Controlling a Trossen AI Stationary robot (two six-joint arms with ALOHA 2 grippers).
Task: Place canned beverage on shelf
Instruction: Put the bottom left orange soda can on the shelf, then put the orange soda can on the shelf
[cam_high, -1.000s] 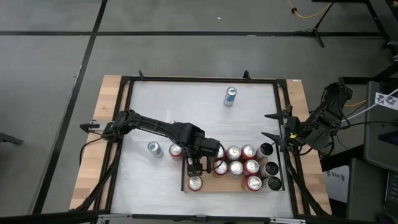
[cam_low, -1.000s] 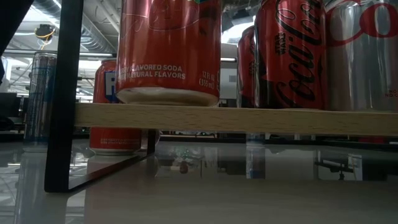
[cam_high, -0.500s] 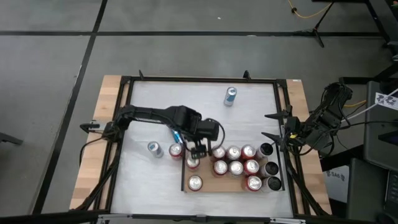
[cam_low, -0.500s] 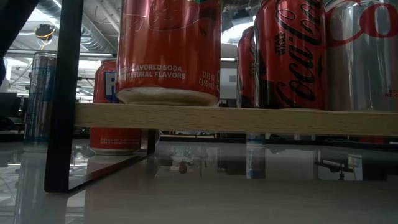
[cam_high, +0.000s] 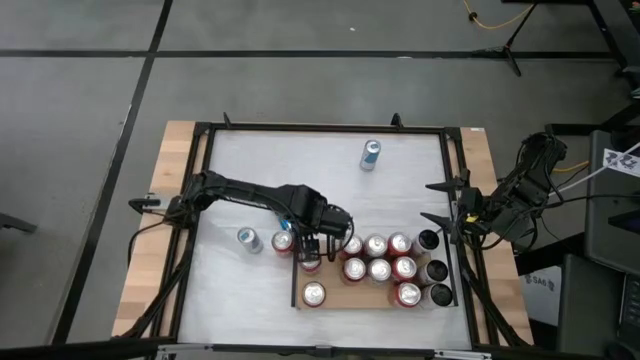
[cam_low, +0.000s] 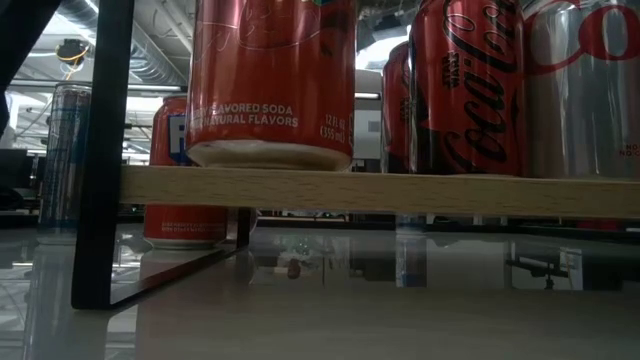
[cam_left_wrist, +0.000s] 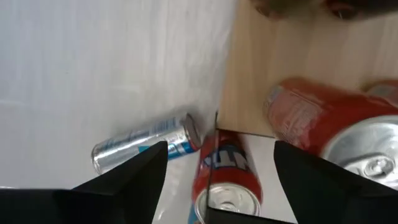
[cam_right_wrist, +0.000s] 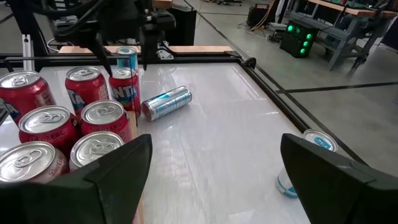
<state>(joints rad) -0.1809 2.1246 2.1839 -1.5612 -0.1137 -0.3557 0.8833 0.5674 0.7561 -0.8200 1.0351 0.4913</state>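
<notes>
Cans crowd the shelf (cam_high: 330, 297) at lower centre of the high view; 1 red can (cam_high: 311, 261) stands at its upper left corner, directly beneath the left gripper (cam_high: 311, 248). That gripper hangs spread, its fingers apart on either side of the can in the wrist view, pinching nothing visibly. This looks like the grasp step; next it should close on the red can. Right gripper (cam_high: 436, 203) waits spread at the right edge.

White tabletop (cam_high: 270, 170) framed by wooden side strips (cam_high: 168, 180).
</notes>
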